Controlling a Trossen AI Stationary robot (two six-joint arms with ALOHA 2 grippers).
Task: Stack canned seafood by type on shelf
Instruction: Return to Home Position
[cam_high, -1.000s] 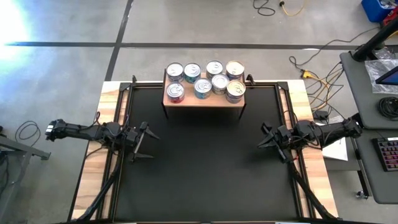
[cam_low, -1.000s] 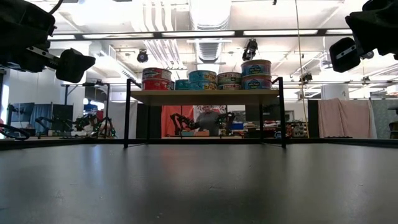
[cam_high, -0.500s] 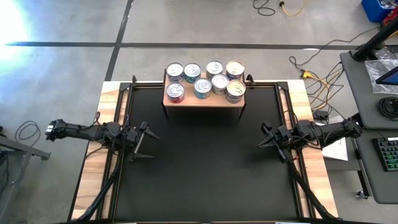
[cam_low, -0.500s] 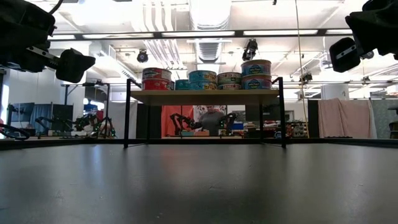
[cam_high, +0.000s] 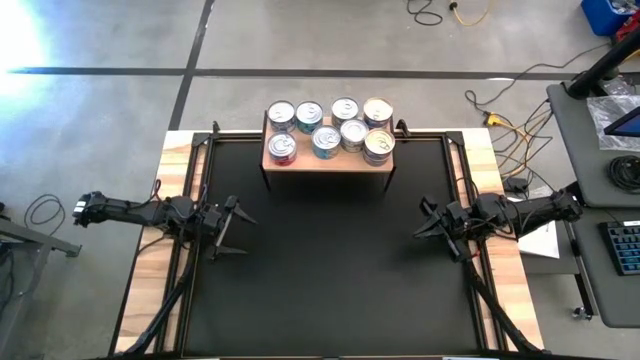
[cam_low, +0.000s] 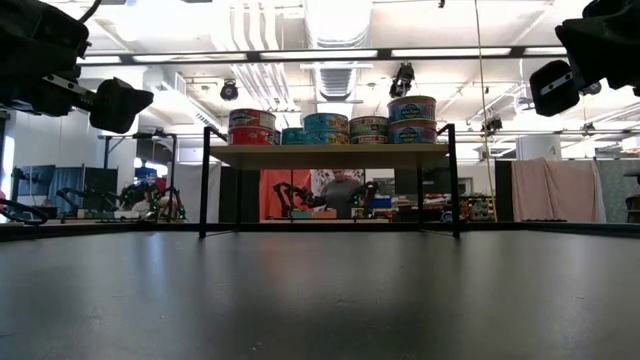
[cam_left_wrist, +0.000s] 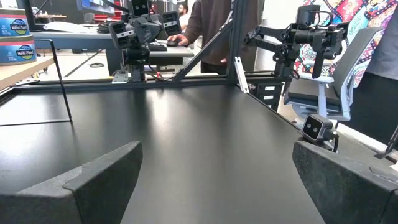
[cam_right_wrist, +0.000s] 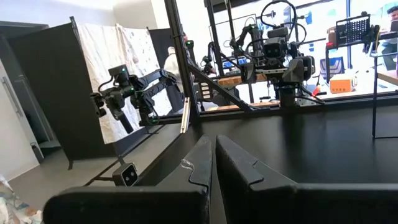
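Nothing on my table has moved in the last second: the cans, both arms and the shelf sit exactly where they did, and only the person in the room behind has shifted a little. The canned seafood (cam_high: 328, 130) is all up on the shelf (cam_high: 330, 164), eight tops showing from above in two rows. From table height the red tins (cam_low: 252, 127) are stacked at one end and a taller stack (cam_low: 411, 118) stands at the other. The shelf sits at the far middle edge of the black mat (cam_high: 330, 280), its long axis running side to side. I see no tins left on the mat. The left gripper (cam_high: 238, 232) hangs over the mat's left margin with its fingers spread wide and nothing between them. The right gripper (cam_high: 420, 228) mirrors it on the right margin, fingers pressed together on nothing. The shelf lies ahead and inward of both, well apart and about equally far, so I judge either arm can settle home without going near the stacks.
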